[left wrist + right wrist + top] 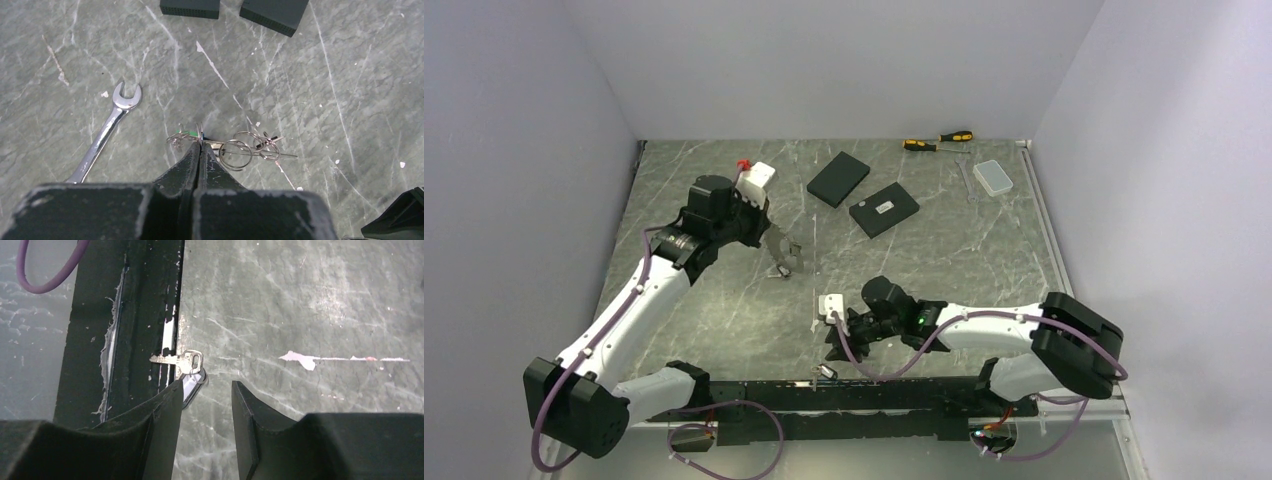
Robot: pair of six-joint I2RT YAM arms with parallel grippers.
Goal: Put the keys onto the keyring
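Observation:
My left gripper is shut on the thin grey keyring and holds it well above the table. In the left wrist view the closed tips pinch the wire of the keyring, seen edge-on. A green-headed key and several small split rings hang on it. My right gripper is open, low over the table's near edge. In the right wrist view its tips stand just short of a loose silver key with a whitish tag, partly behind the left finger. That key also shows from above.
The loose key lies half on the black rail at the table's near edge. Two black boxes, a wrench, a clear plastic box and two yellow-and-black screwdrivers lie at the back. Another wrench shows in the left wrist view.

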